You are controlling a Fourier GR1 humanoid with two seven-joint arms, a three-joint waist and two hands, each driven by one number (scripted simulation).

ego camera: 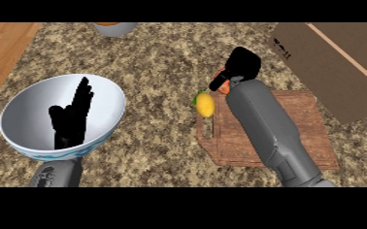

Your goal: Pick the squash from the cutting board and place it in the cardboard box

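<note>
A: Start at the near edge of the counter (158,58). What do you see on your left?

B: Your left hand (72,114) shows near the front left corner, fingers straight and pointing up, holding nothing. It sits in front of a white bowl (28,111) with a blue pattern under its rim.

A: And on the right?

B: Your right forearm (269,126) comes in from the near edge and crosses the wooden cutting board (315,140), which lies toward the counter's right side. The yellow fruit (206,105) lies at the board's left edge, toward its far left corner, partly overhanging onto the counter. It has a green tip at its far end.

A: Is your right hand on it?

B: No. Your right hand (242,65) is just past the board's far edge, beyond the yellow fruit and apart from it. Its fingers are curled down around something orange (224,83), mostly hidden under the palm; you cannot tell what it is.

A: Farther back?

B: The cardboard box (323,63) stands at the far right corner, touching the board's far right corner. A grey container (114,28) with something orange in it sits at the far edge, cut off by the view.
</note>
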